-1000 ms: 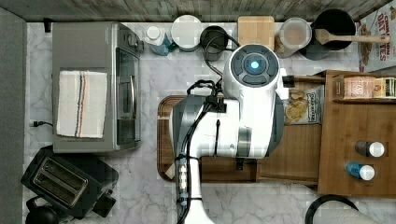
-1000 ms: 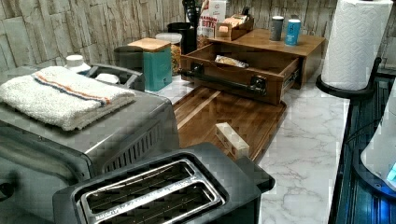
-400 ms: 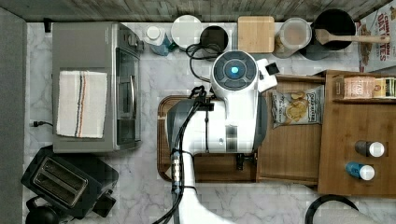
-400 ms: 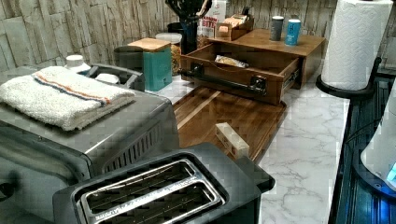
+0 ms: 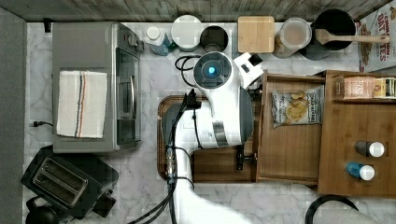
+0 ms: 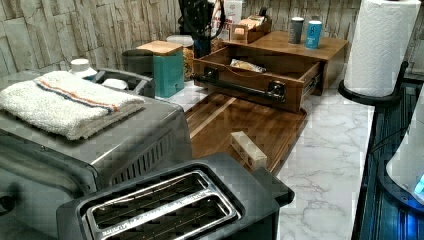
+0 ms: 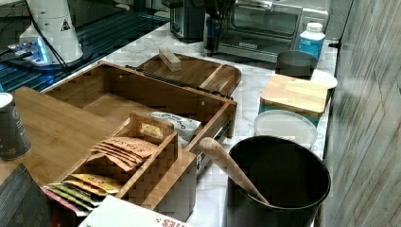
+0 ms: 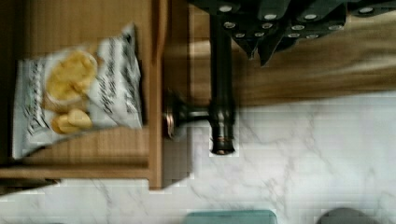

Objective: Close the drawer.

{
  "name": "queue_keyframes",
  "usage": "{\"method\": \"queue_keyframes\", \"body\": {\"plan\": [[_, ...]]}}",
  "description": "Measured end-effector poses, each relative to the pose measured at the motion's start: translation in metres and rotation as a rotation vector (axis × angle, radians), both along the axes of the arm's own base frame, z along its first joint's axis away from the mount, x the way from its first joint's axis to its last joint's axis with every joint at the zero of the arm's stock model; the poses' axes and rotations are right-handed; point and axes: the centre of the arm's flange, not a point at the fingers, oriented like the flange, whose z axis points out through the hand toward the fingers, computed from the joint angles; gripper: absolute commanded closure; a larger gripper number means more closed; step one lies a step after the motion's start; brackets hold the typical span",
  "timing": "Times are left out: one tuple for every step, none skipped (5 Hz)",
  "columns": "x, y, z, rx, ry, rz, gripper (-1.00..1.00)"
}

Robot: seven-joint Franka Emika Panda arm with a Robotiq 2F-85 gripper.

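Hiding under the arm (image 5: 219, 107), handle (image 8: 221, 84) shows wrist-side.

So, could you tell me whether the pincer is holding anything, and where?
It holds nothing: the pincer is still in the air, well above the drawer's black handle.

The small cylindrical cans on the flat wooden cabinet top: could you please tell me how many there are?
2. A dark can and a blue can stand side by side on the flat wooden cabinet top, behind the open drawer.

Bare board (image 6: 235, 120) fronts the open drawer (image 6: 260, 77); one small block (image 6: 248, 148) stands there.
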Motion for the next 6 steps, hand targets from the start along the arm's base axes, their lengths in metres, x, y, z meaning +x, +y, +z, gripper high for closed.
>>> {"method": "queue_keyframes", "body": {"plan": [[0.004, 0.003, -0.029, 0.016, -0.023, 0.021, 1.00], [-0.009, 0.006, -0.065, 0.021, 0.039, 0.027, 1.00], [-0.029, 0.010, -0.100, 0.024, 0.116, 0.030, 1.00], [-0.049, 0.013, -0.130, 0.049, 0.178, 0.022, 1.00], [-0.067, 0.012, -0.148, 0.058, 0.217, 0.054, 1.00], [-0.071, 0.007, -0.150, 0.057, 0.209, 0.076, 1.00]]}}
